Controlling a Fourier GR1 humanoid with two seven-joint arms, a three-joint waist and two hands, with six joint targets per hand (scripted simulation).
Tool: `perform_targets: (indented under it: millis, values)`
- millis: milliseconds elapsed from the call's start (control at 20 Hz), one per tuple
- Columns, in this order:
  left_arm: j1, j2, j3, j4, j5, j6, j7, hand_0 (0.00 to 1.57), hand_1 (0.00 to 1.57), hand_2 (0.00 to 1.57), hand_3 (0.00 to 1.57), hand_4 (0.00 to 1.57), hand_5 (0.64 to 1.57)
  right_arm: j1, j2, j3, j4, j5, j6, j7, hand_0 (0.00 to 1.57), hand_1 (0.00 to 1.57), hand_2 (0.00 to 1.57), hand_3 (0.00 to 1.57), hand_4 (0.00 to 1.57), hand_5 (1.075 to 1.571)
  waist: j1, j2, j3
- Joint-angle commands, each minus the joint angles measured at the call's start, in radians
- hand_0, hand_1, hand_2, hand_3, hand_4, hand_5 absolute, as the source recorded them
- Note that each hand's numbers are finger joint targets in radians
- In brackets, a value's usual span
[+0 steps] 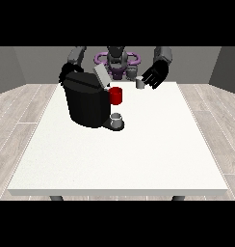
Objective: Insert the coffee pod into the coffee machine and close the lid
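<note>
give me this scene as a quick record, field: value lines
surface: large white table
machine: black coffee machine, grey lid tilted up, red part at its front
cup: small grey cup on the machine's base
pod: small grey coffee pod on the table, by the hand at the view's right, fingers spread
other hand: behind the machine, mostly hidden

The coffee machine (85,103) looks like matt black plastic, its lid (101,75) grey metal, the table (119,154) matt white.
</note>
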Motion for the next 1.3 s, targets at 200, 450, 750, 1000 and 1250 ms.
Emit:
perform_targets:
  millis: [200, 450, 750, 1000, 1250]
  values:
    - [-0.138, 0.040, 0.073, 0.032, 0.026, -0.029, 0.086, 1.27, 1.27, 1.31, 1.24, 0.51, 1.571, -0.022, 0.017, 0.065, -0.066, 0.038, -0.015, 0.064, 0.00, 0.00, 0.00, 0.00, 0.51, 1.571, -0.088, 0.025, -0.0002]
    - [-0.186, 0.092, 0.088, 0.028, 0.023, -0.049, 0.050, 1.28, 1.28, 1.33, 1.27, 0.48, 1.571, -0.032, -0.014, 0.034, -0.078, 0.020, 0.008, 0.021, 0.00, 0.00, 0.00, 0.00, 0.50, 1.571, -0.100, 0.079, 0.0001]
    - [-0.256, 0.053, 0.057, 0.019, -0.016, -0.035, 0.129, 1.26, 1.26, 1.31, 1.24, 0.51, 1.571, -0.071, -0.010, 0.015, -0.050, 0.033, -0.027, 0.020, 0.00, 0.00, 0.00, 0.00, 0.46, 1.571, -0.097, 0.096, 0.0005]
    - [-0.219, 0.003, 0.049, 0.021, -0.016, -0.010, 0.091, 1.31, 1.31, 1.33, 1.24, 0.49, 1.571, -0.070, 0.006, 0.006, -0.058, 0.044, -0.071, 0.032, 0.00, 0.00, 0.00, 0.00, 0.48, 1.571, -0.079, 0.099, 0.0004]
    - [-0.231, 0.059, 0.070, 0.046, -0.019, -0.027, 0.081, 1.30, 1.30, 1.33, 1.23, 0.50, 1.571, -0.030, -0.021, -0.004, -0.072, 0.009, -0.008, -0.006, 0.00, 0.00, 0.00, 0.00, 0.53, 1.571, -0.110, 0.126, 0.0004]
